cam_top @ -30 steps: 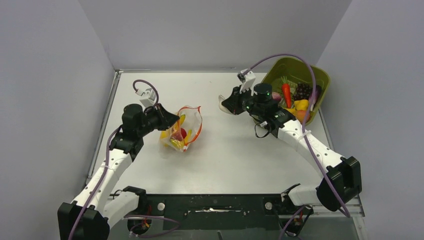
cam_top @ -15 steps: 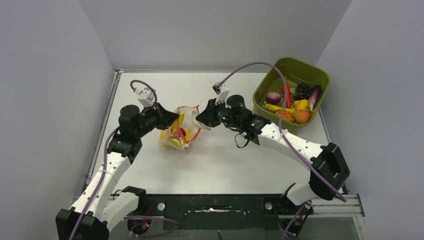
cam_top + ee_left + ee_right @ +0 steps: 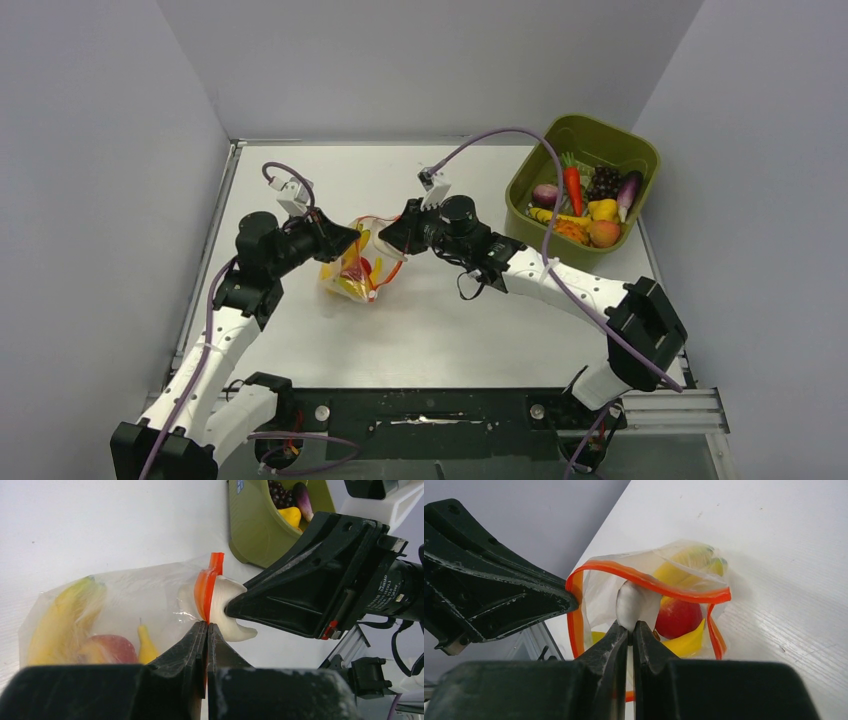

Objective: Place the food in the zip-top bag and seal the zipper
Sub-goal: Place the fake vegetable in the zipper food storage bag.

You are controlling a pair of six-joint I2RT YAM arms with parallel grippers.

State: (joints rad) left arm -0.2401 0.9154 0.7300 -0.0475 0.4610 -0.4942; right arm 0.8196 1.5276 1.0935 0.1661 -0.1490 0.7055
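- Bag (image 3: 362,258) lies on the table (image 3: 450,320), left of centre, with its mouth facing the right arm and gaping open.
- Already inside: bananas (image 3: 684,562) and a red fruit (image 3: 679,617), seen through the clear plastic.
- Left gripper (image 3: 206,625): jaws pinched tight on the near edge of the orange zipper (image 3: 649,582), holding the mouth up.
- Right gripper (image 3: 630,627): jaws narrow, clamped on a small white piece (image 3: 629,605) of food. The piece sits right at the mouth, touching the zipper strip. Cannot tell whether it is past the rim yet.
- Step in hand, as I judge it: pushing this white piece in, then letting go.
- Left to do: the green bin (image 3: 640,160) at the far right holds more food, among it a carrot (image 3: 572,183), grapes (image 3: 603,182), an eggplant (image 3: 628,190) and a peach (image 3: 603,233).
- Zipper not sealed; the strip bows wide apart.
- Estimate: loading partway done, sealing not begun.
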